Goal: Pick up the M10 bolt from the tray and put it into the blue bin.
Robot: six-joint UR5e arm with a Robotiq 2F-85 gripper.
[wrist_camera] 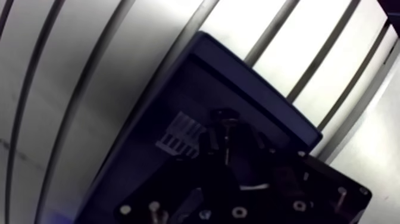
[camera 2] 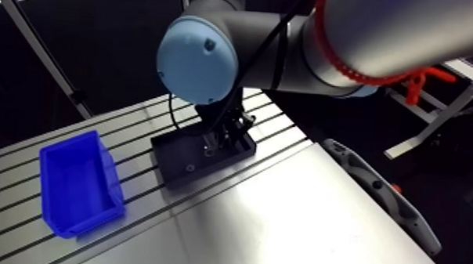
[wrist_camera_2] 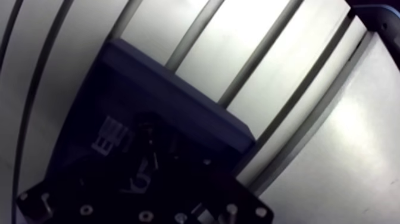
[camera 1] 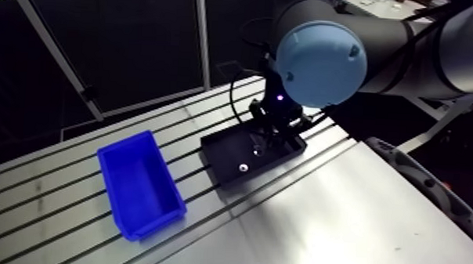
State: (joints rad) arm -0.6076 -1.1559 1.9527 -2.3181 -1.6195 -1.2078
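Note:
The black tray [camera 1: 229, 168] lies on the slotted table, to the right of the blue bin [camera 1: 138, 184], which is open at the top with nothing visible inside. My gripper [camera 1: 275, 126] reaches down into the far part of the tray. In the wrist view a bolt [wrist_camera: 226, 132] with a dark hex head sits right at the gripper [wrist_camera: 229, 143], its shank pointing back toward the wrist. Everything around the bolt is dark, so any contact with it is hidden. A white label [wrist_camera: 178, 138] marks the tray floor beside the bolt.
A small pale ring-shaped part [camera 1: 241, 166] lies in the near half of the tray. A smooth metal plate [camera 1: 344, 226] covers the table's near right. A grey teach pendant hangs at the right edge. A slanted frame post [camera 1: 57, 44] stands behind the bin.

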